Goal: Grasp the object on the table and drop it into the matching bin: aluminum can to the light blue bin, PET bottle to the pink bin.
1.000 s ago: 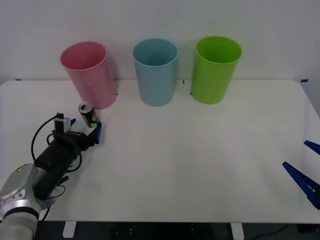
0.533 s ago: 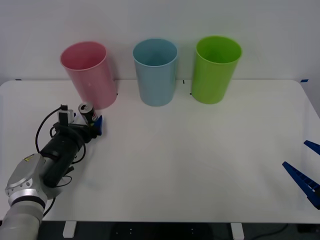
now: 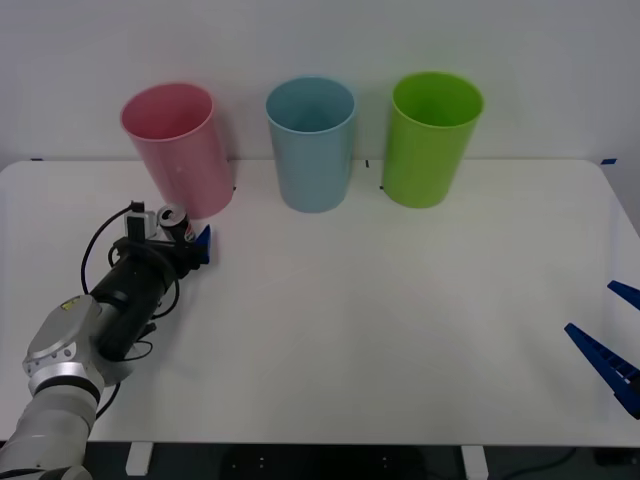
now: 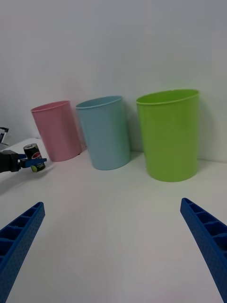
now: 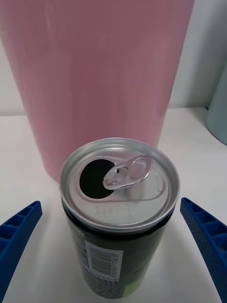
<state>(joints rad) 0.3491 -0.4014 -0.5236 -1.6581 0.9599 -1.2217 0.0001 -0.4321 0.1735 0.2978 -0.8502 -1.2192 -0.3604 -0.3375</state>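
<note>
The aluminum can (image 3: 174, 226), small and black with a silver top, stands upright on the white table (image 3: 380, 300), just in front of the pink bin (image 3: 180, 150). My left gripper (image 3: 181, 239) is open, one blue finger (image 5: 204, 236) on each side of the can (image 5: 118, 213), with a gap showing on both sides. The light blue bin (image 3: 312, 143) stands to the right of the pink one. In the right wrist view the can (image 4: 34, 158) sits far off beside the pink bin (image 4: 56, 130) and the light blue bin (image 4: 105, 132). My right gripper (image 3: 612, 325) waits open at the table's right edge.
A lime green bin (image 3: 430, 140) stands right of the light blue one, all three in a row along the table's back edge against the white wall. The pink bin (image 5: 94, 71) rises close behind the can, and the light blue bin's edge (image 5: 218, 113) shows beside it.
My left arm has moved forward toward the pink bin, so its fingers now straddle the can. The can and the right arm have stayed put.
</note>
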